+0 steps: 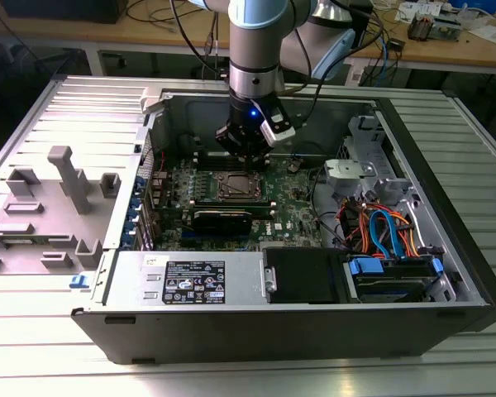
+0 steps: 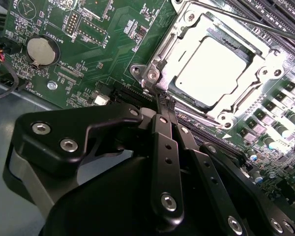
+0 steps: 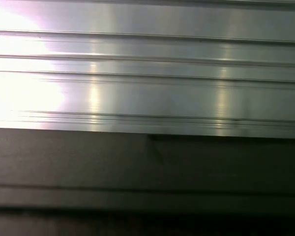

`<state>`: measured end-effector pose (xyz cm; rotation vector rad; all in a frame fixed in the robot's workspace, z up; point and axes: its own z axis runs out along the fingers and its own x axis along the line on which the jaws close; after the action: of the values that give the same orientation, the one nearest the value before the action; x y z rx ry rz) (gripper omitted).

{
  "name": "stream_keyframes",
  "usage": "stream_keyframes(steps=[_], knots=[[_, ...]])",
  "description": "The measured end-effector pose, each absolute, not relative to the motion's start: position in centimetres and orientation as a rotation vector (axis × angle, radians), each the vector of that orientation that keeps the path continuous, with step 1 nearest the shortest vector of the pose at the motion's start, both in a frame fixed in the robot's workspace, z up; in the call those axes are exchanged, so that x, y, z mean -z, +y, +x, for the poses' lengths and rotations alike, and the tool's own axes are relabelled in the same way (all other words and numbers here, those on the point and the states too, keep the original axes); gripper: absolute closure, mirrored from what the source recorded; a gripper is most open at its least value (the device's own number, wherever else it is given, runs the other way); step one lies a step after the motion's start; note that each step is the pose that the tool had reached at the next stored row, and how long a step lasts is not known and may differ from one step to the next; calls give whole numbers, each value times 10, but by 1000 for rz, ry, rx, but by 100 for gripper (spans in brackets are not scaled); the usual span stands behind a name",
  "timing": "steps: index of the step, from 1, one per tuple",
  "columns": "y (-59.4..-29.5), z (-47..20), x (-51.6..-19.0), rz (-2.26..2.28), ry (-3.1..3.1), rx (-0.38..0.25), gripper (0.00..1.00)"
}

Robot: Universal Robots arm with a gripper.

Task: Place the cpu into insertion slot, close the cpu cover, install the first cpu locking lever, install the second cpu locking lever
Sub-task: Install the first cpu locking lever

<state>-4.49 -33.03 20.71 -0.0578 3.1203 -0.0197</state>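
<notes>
You are looking at white silkscreen print on the green motherboard (image 2: 88, 59) in the second wrist view and at a printed label (image 1: 194, 283) on the power supply; neither is legible.

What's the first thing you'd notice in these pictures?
The shiny silver cpu sits in the insertion slot, with the metal cpu cover framing it on the green motherboard. The black tool, fingers pressed together, hangs at the socket's corner, inside the open computer case.
</notes>
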Motion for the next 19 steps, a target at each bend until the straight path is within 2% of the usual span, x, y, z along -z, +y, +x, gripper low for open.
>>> stream_keyframes(steps=[19], knots=[[-332, -45, -203, -58, 3120, 33, 89]])
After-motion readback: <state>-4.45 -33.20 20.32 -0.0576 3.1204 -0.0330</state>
